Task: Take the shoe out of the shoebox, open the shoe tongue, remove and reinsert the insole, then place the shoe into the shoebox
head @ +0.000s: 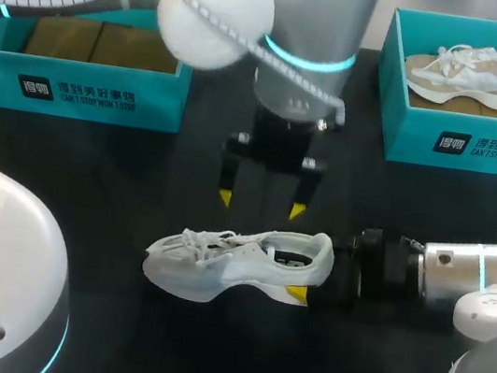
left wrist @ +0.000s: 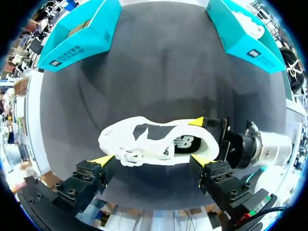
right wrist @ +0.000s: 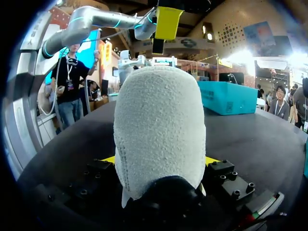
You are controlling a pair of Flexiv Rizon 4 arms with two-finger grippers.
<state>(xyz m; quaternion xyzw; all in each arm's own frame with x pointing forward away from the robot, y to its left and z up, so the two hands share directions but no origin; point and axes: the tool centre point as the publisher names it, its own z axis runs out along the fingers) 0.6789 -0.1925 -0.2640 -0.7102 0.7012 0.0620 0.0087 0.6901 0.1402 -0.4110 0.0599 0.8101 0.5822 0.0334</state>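
right hand (right wrist: 160, 161) clamped on the heel of the shoe (head: 237, 259) | shoe sole-down on the desk (head: 157, 342) | left hand (head: 260, 204) spread open above its collar, touching nothing | done: shoe out of shoebox (head: 75, 88) | insole looks seated; tongue, insole and reboxing likely left

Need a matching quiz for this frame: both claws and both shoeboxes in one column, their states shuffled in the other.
1 left claw
2 right claw
3 left shoebox
4 right shoebox

A holds a second shoe
B shut on the heel of the table shoe
C brown inside, no shoe seen
D open, above the table shoe

Pairs: 1-D, 2-B, 3-C, 4-A
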